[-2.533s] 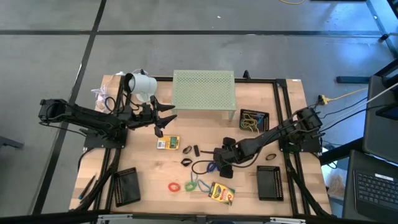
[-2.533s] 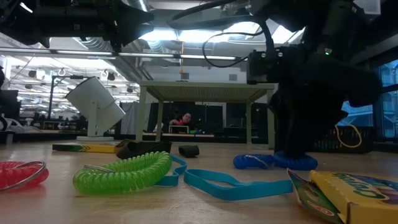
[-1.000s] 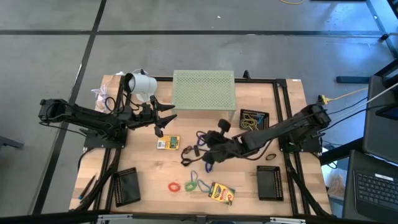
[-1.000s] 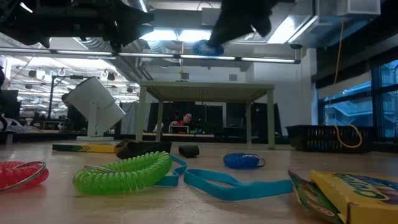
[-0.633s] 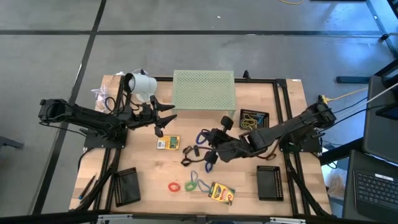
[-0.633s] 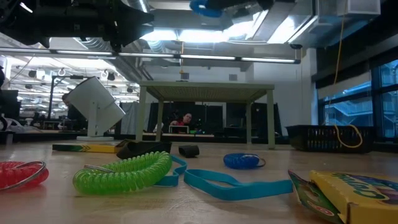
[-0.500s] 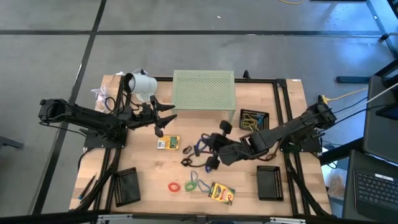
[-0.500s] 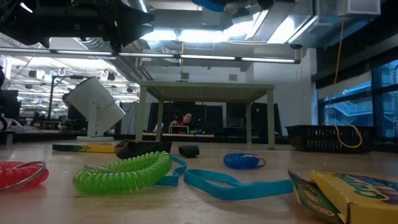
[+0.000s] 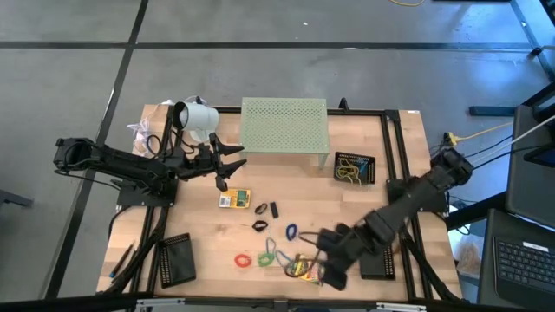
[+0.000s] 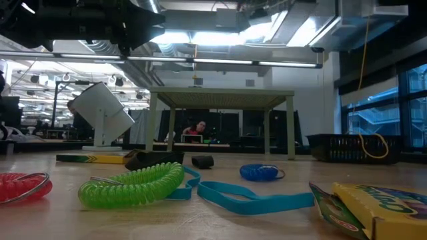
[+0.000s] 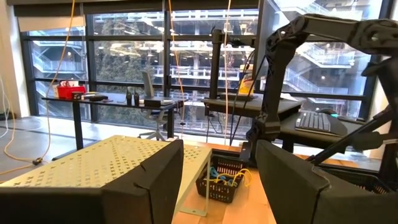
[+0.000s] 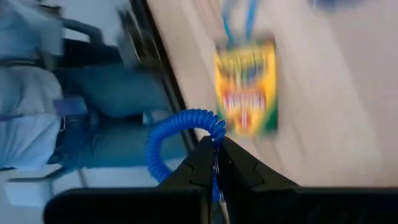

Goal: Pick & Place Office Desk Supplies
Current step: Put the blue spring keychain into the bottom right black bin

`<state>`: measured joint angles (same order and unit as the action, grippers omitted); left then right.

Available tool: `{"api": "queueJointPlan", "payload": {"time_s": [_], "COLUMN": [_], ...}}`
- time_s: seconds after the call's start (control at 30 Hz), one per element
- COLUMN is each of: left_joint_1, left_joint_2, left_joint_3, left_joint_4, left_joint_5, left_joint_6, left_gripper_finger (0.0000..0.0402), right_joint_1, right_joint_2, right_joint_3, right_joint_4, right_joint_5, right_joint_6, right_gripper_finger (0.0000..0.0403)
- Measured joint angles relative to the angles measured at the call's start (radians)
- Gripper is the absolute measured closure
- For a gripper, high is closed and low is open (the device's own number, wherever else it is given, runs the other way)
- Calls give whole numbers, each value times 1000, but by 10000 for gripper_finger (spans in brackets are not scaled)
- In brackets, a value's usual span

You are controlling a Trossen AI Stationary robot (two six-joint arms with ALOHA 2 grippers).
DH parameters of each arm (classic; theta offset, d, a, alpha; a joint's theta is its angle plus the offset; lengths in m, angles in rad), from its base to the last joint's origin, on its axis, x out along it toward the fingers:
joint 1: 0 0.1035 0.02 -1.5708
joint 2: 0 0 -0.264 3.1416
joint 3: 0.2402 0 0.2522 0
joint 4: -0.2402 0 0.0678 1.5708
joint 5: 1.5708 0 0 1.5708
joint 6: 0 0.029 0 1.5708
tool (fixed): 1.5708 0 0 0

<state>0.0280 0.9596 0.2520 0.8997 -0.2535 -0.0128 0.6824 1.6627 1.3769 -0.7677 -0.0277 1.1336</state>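
My right gripper (image 9: 323,270) hangs over the table's near edge, shut on a blue coil loop (image 12: 180,134). Straight below it lies a yellow-and-green crayon box (image 12: 245,87), partly under the arm in the high view (image 9: 303,265). On the table rest a second crayon box (image 9: 234,199), a red coil (image 9: 242,259), a green coil (image 9: 266,257), a blue band (image 9: 290,231) and small black clips (image 9: 259,226). My left gripper (image 9: 230,165) waits open above the table's left part, pointing toward the pale green stand (image 9: 284,124). My right gripper pinches one end of the blue coil loop (image 12: 213,132) between its two shut fingers. The fingers slant steeply down toward the table's near edge. The loop curls out beyond the fingertips, lifted clear above the crayon box.
Two black trays (image 9: 176,258) (image 9: 376,253) stand near the front corners. A black basket of bands (image 9: 354,167) sits beside the stand, and a white lamp-like object (image 9: 198,117) at the far left. A blue strap (image 10: 247,198) lies by the green coil. A seated person (image 12: 37,118) is beyond the near edge.
My right gripper has swung from the table's middle, in front of the stand, toward the near edge, rolling and tipping steeply downward. It has shut on the blue coil loop and carried it clear of the table to above the front crayon box.
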Motion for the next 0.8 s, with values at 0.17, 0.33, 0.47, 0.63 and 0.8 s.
{"api": "queueJointPlan", "payload": {"time_s": [0.17,0.33,0.47,0.63,0.8], "left_joint_1": [0,0,0,0,0], "left_joint_2": [0,0,0,0,0], "left_joint_3": [0,0,0,0,0], "left_joint_4": [1,2,2,8,14], "left_joint_5": [0,-11,-38,-44,-4], "left_joint_6": [0,0,0,0,0], "left_gripper_finger": [203,203,203,203,203], "right_joint_1": [108,178,201,205,205], "right_joint_2": [0,0,0,0,1], "right_joint_3": [0,-19,-57,-131,-193], "right_joint_4": [-141,-279,-400,-418,-418], "right_joint_5": [-30,-22,-97,-204,-231], "right_joint_6": [338,595,722,744,744], "right_gripper_finger": [386,386,386,386,386]}}
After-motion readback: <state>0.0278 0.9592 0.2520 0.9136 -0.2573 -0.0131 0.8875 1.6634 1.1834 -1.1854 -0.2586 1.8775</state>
